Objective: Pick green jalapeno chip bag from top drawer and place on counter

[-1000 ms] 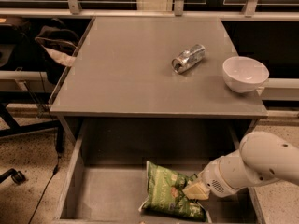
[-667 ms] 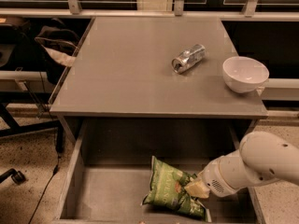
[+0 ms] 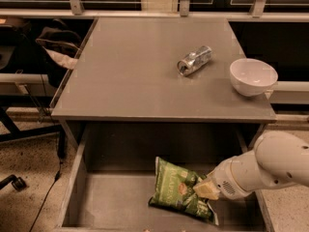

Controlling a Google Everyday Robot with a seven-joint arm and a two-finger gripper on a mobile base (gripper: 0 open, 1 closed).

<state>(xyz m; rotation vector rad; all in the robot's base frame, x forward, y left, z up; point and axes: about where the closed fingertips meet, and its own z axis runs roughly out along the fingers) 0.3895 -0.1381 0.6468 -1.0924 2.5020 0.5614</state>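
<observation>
The green jalapeno chip bag (image 3: 175, 190) is in the open top drawer (image 3: 108, 199), tilted up on its right side, with its lower end near the drawer's front. My gripper (image 3: 204, 188) reaches in from the right on a white arm and is shut on the bag's right edge. The counter (image 3: 135, 81) is the grey tabletop above the drawer.
A crushed silver can (image 3: 194, 60) lies on the counter right of centre. A white bowl (image 3: 253, 76) stands at the counter's right edge. Dark chairs and a bag (image 3: 55, 47) are to the left of the table, and a railing runs behind it.
The chip bag has shifted right and tipped up, with its right edge lifted by my gripper. The arm has risen slightly.
</observation>
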